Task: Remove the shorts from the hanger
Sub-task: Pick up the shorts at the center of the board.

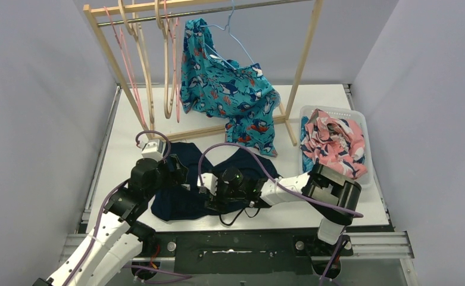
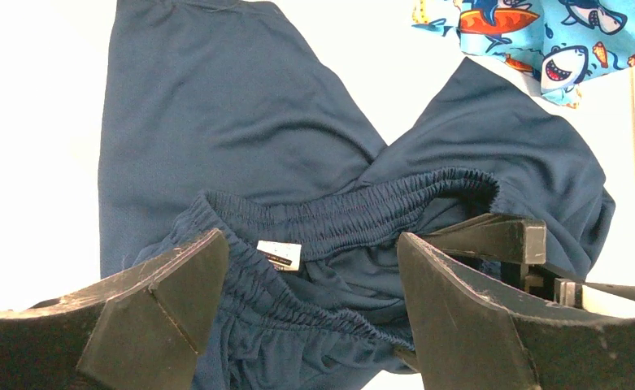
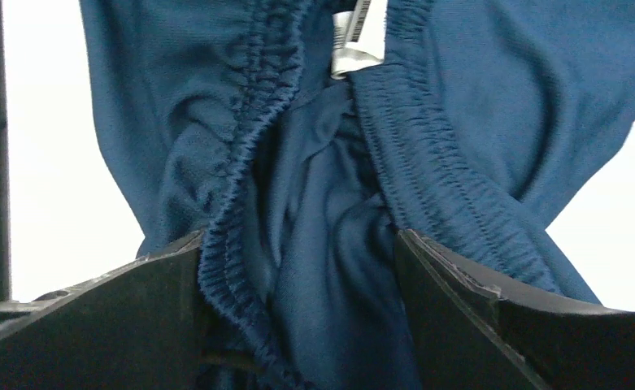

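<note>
Teal shark-print shorts (image 1: 230,95) hang bunched on a light blue wire hanger (image 1: 233,33) on the rack; a corner of them (image 2: 558,32) shows in the left wrist view. Dark navy shorts (image 1: 176,205) lie spread on the table in front of the rack. My left gripper (image 1: 181,177) is open just above their elastic waistband (image 2: 354,215), beside the white label (image 2: 280,254). My right gripper (image 1: 209,193) stands open at the same waistband, with bunched navy fabric (image 3: 322,244) filling the gap between its fingers. The two grippers are close together.
A wooden clothes rack (image 1: 304,53) stands at the back with several empty pink and wooden hangers (image 1: 140,65). A white basket (image 1: 364,128) at the right holds pink-and-navy floral shorts (image 1: 334,143). Grey walls close in both sides.
</note>
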